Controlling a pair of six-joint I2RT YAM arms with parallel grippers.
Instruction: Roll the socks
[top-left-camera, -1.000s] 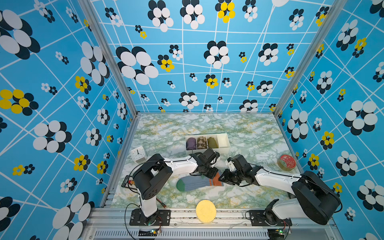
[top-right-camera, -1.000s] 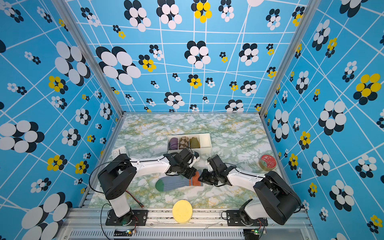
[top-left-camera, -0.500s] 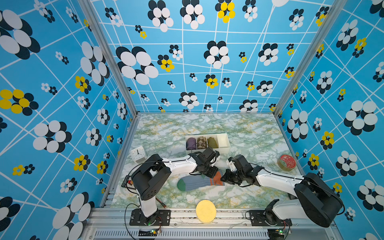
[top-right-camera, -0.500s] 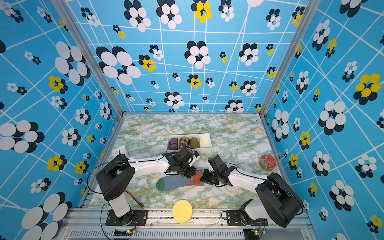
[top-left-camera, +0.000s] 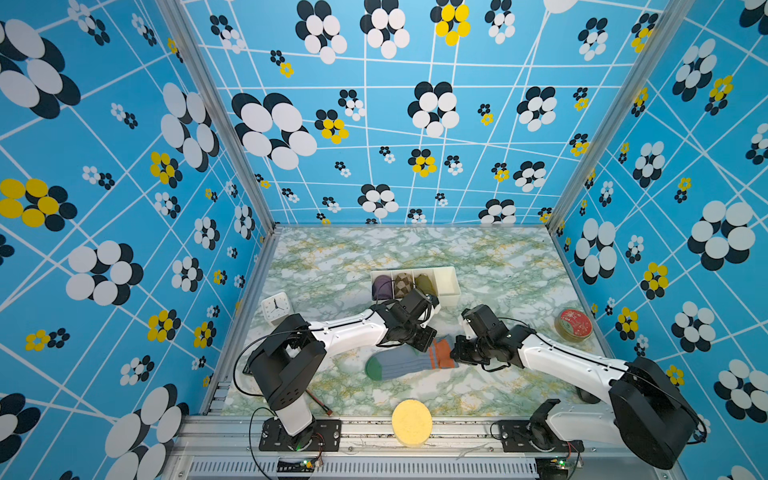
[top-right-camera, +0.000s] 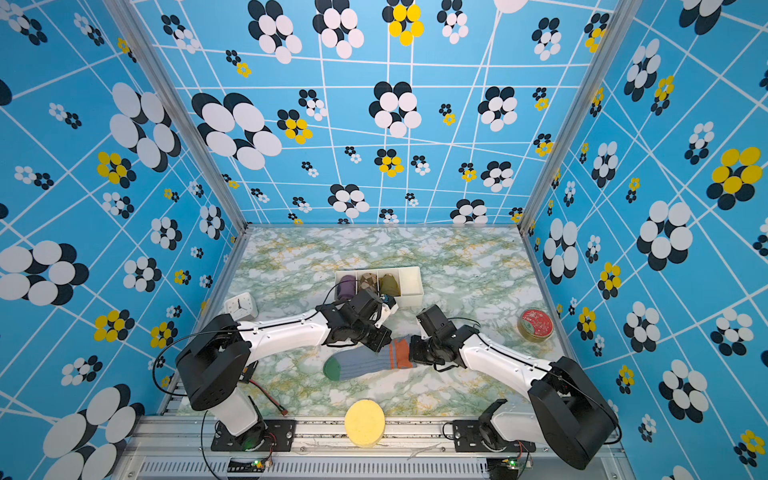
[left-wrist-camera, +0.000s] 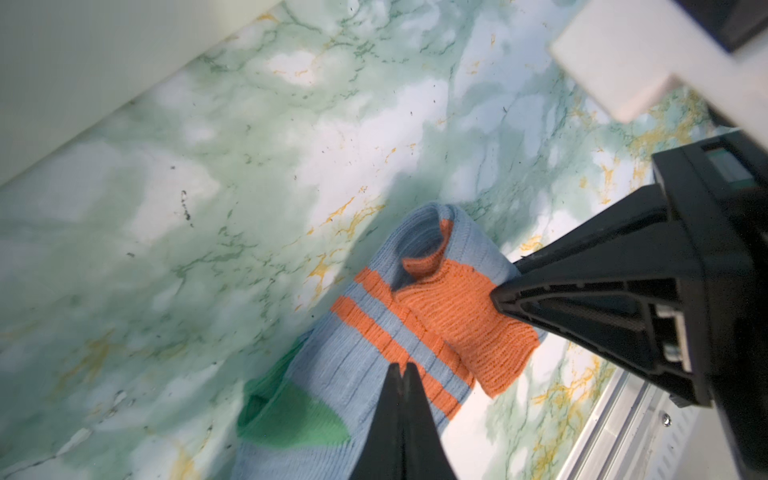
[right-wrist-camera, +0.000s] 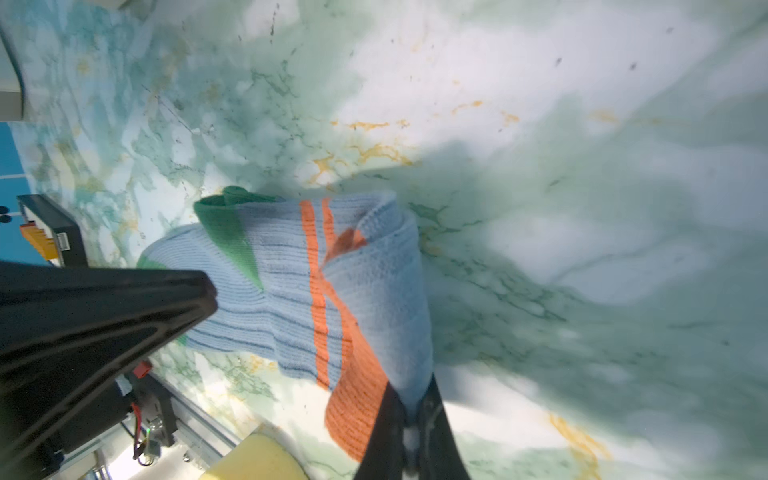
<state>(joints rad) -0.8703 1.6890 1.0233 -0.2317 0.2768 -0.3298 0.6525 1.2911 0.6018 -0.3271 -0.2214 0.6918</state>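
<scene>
The socks (top-left-camera: 405, 362) (top-right-camera: 365, 361) lie flat at the table's front middle, grey-blue and ribbed, green toe to the left, orange cuff to the right. In the right wrist view the cuff end of the socks (right-wrist-camera: 291, 299) is folded back over itself. My right gripper (right-wrist-camera: 409, 399) (top-left-camera: 455, 353) is shut on that blue fold beside the orange cuff. My left gripper (left-wrist-camera: 402, 368) (top-left-camera: 426, 338) is shut with nothing between its fingers. Its tips rest over the socks (left-wrist-camera: 365, 374) by the two orange stripes. The heel is green.
A white divided box (top-left-camera: 449, 282) with rolled socks in it stands just behind the arms. A small white clock (top-left-camera: 275, 307) is at the left, a red round tin (top-left-camera: 574, 325) at the right. A yellow sponge (top-left-camera: 411, 422) lies on the front rail.
My right gripper has shut on the folded cuff end and drawn it slightly right. The left gripper has stayed shut over the stripes.
</scene>
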